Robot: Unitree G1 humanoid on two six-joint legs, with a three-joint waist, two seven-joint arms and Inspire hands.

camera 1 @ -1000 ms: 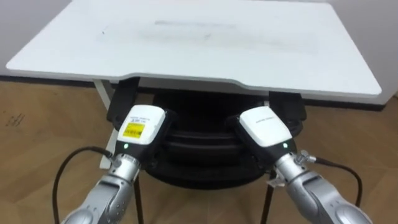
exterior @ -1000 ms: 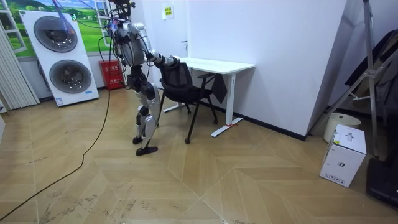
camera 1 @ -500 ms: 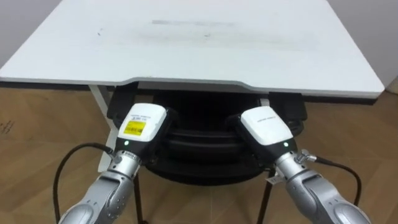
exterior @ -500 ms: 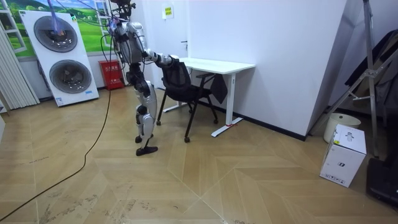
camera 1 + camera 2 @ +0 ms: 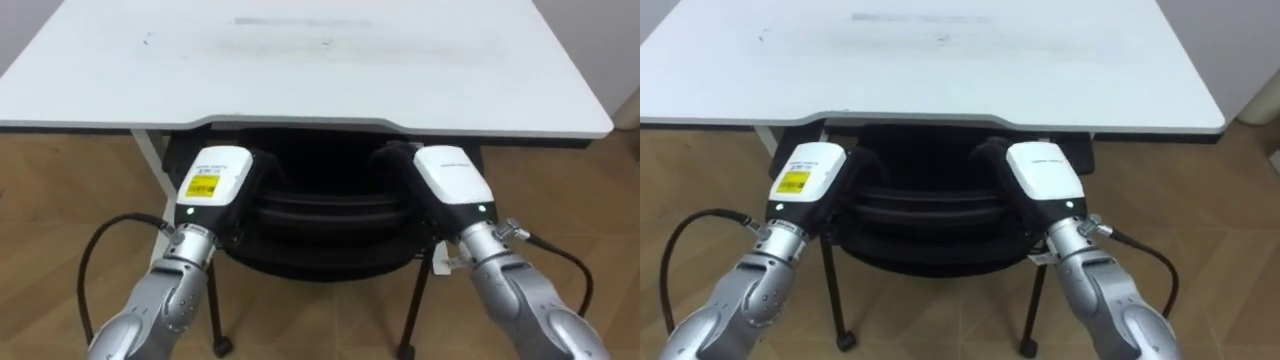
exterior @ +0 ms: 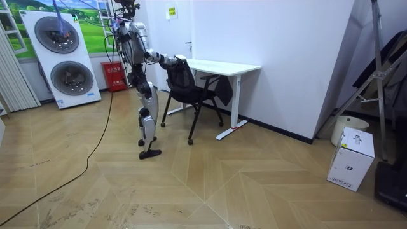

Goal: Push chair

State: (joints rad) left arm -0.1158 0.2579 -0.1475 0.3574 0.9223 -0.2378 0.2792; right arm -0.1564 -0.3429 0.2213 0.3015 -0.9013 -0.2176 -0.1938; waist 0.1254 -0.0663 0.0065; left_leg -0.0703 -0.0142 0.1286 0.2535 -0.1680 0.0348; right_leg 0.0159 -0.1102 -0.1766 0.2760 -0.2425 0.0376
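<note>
A black chair (image 5: 320, 215) stands with its seat under the white desk (image 5: 320, 70), and its backrest top lies just below the desk's front edge. My left hand (image 5: 212, 180) rests against the left end of the backrest top. At the right end sits my right hand (image 5: 452, 178). In the right eye view the same chair (image 5: 925, 215) shows between the left hand (image 5: 808, 172) and the right hand (image 5: 1040, 172). In the room view I stand behind the chair (image 6: 184, 83), upright, with both arms stretched to its backrest.
The desk (image 6: 222, 65) stands against the white wall, with a dark bag (image 6: 224, 89) hanging beneath it. Two stacked washing machines (image 6: 63, 60) are behind me. A white box (image 6: 351, 159) and a folded stand (image 6: 375, 76) are at the room view's right. Wooden floor lies all around.
The chair has slid farther under the desk with both hands on its backrest. I have stepped closer, and the desk has come nearer in the eye view.
</note>
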